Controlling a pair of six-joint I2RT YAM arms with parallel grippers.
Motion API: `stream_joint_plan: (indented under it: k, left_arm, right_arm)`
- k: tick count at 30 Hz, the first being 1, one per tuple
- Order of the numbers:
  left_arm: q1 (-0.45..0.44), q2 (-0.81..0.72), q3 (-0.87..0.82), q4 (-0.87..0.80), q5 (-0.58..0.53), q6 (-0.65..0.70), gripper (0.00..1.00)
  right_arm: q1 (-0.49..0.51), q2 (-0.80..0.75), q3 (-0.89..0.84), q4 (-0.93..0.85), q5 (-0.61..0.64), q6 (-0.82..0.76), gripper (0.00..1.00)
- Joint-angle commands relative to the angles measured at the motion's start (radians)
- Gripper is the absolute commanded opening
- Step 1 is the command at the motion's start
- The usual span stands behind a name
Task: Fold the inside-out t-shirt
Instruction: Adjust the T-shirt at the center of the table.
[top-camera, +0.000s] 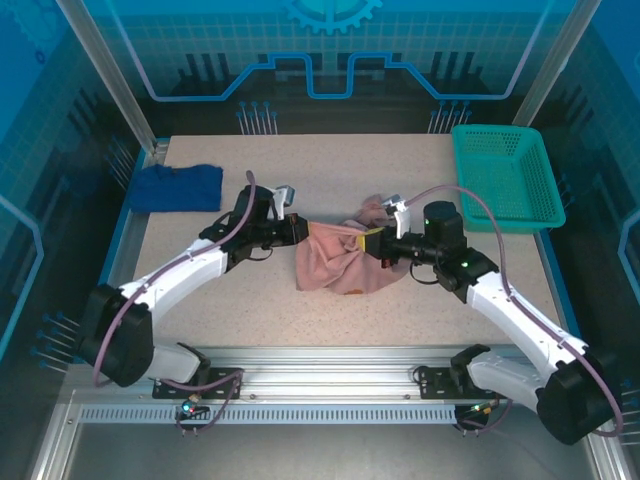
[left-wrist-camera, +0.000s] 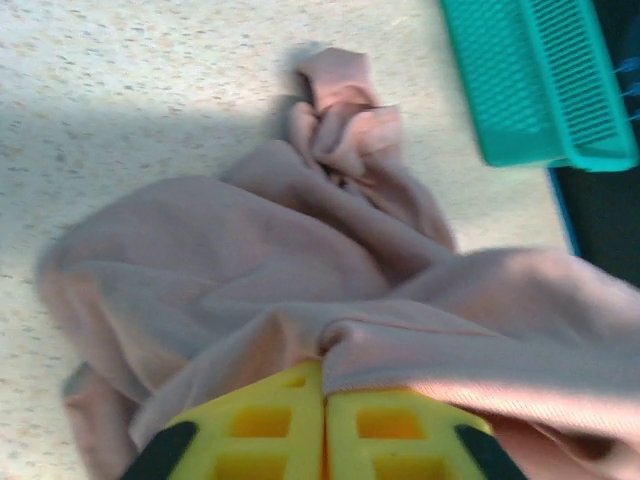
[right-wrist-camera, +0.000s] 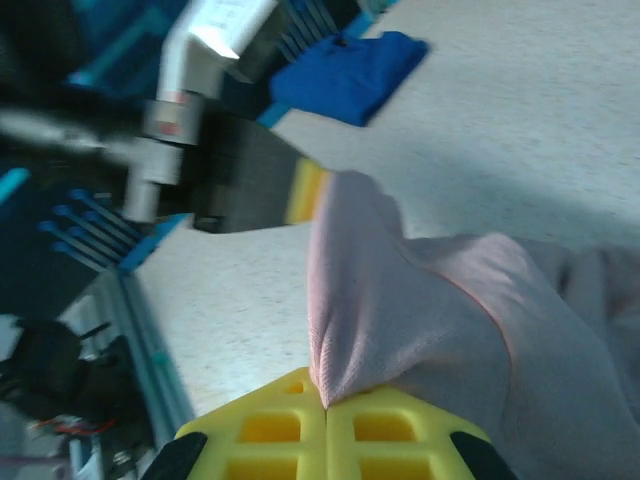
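The inside-out t-shirt (top-camera: 335, 265) is a crumpled dusty-pink heap in the middle of the table. My left gripper (top-camera: 300, 231) holds its left top edge and my right gripper (top-camera: 374, 243) its right top edge, with a strip of cloth stretched between them. In the left wrist view the yellow fingers (left-wrist-camera: 268, 425) of the gripper (left-wrist-camera: 325, 400) are pressed together with a fold of the t-shirt (left-wrist-camera: 220, 260) pinched at their tips. In the right wrist view the gripper (right-wrist-camera: 325, 405) is shut on a raised ridge of the t-shirt (right-wrist-camera: 440, 310), which runs across to the left gripper (right-wrist-camera: 305, 192).
A dark blue cloth (top-camera: 178, 187) lies at the table's back left (right-wrist-camera: 350, 75). A green mesh basket (top-camera: 505, 175) stands at the back right (left-wrist-camera: 540, 80). Bare speckled tabletop (top-camera: 420, 310) surrounds the shirt, and a metal rail runs along the near edge.
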Motion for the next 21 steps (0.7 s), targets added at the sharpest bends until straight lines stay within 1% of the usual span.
stream_joint_plan:
  k: [1, 4, 7, 8, 10, 12, 15, 17, 19, 20, 21]
  left_arm:
    - [-0.005, 0.007, 0.023, -0.054, -0.077, 0.051, 0.25]
    - [-0.027, -0.062, -0.026, -0.024, -0.076, 0.093, 0.45]
    - [-0.079, -0.143, -0.083, 0.002, -0.079, 0.158, 0.58]
    - [-0.099, -0.158, -0.094, 0.006, -0.079, 0.180, 0.61]
    - [-0.148, -0.166, -0.095, 0.004, -0.075, 0.228, 0.64]
    - [-0.187, -0.135, -0.072, -0.019, -0.091, 0.270, 0.66]
    - [-0.218, -0.060, -0.016, -0.052, -0.146, 0.310, 0.71]
    - [-0.230, -0.012, 0.014, -0.048, -0.173, 0.334, 0.73]
    - [-0.232, 0.048, 0.053, -0.039, -0.202, 0.353, 0.73]
    - [-0.232, 0.076, 0.072, -0.033, -0.220, 0.354, 0.71]
    - [-0.232, 0.108, 0.098, -0.025, -0.220, 0.362, 0.66]
  right_arm:
    - [-0.035, 0.016, -0.023, 0.067, -0.201, 0.052, 0.00]
    - [-0.063, 0.045, -0.017, 0.090, -0.229, 0.062, 0.00]
    - [-0.083, 0.062, -0.014, 0.101, -0.242, 0.062, 0.00]
    - [-0.088, 0.066, -0.016, 0.104, -0.250, 0.059, 0.00]
    - [-0.098, 0.072, -0.011, 0.103, -0.258, 0.055, 0.00]
    - [-0.106, 0.077, -0.001, 0.094, -0.266, 0.050, 0.00]
    - [-0.111, 0.080, 0.007, 0.087, -0.276, 0.050, 0.00]
    - [-0.112, 0.077, 0.007, 0.090, -0.280, 0.053, 0.00]
    - [-0.113, 0.074, 0.004, 0.090, -0.287, 0.053, 0.00]
    - [-0.114, 0.071, 0.001, 0.090, -0.292, 0.051, 0.00]
    - [-0.116, 0.066, -0.004, 0.089, -0.294, 0.048, 0.00]
